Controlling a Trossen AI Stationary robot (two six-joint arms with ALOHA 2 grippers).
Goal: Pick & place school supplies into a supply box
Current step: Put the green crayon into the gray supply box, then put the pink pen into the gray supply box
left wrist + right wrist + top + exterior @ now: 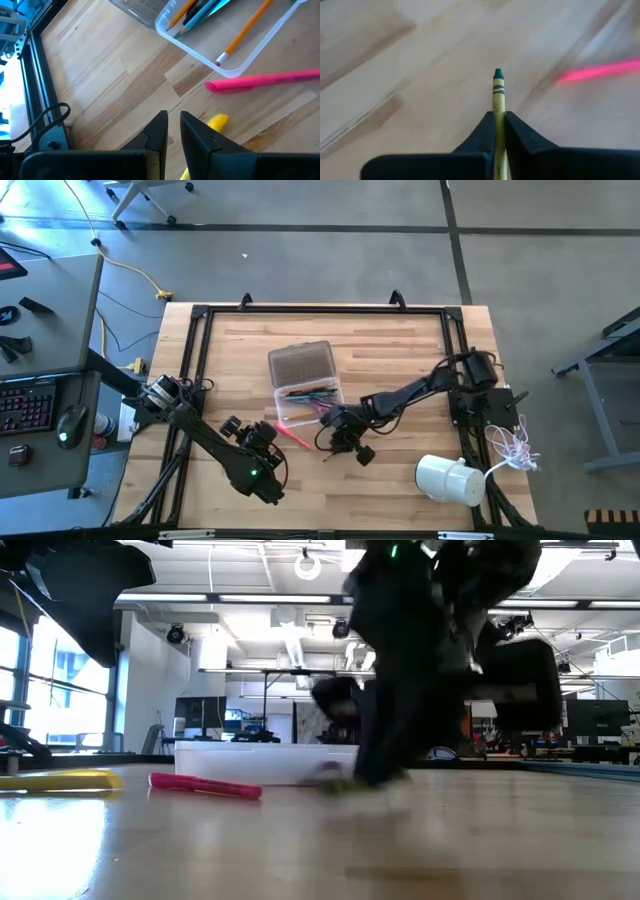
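The wooden table (400, 340) (pale planks) bears the supply box (308, 406), pink marker (291, 437), white cylinder (447, 480).

**Top-down look at the table**

Wooden table (400, 350) with 2 dark arms. The clear box (310, 402) sits mid-table with pens inside, its ribbed lid (301, 364) lying right behind it. Right gripper (337, 428) is down just beside the box's front corner. Left gripper (262, 434) sits near a pink marker (291, 437). White cylinder (449, 479) lies at the front right.

No text, label, brand or number can be read anywhere; the thin yellow-green crayon (498, 107) with a dark green tip carries small dark print, too blurred to make out.
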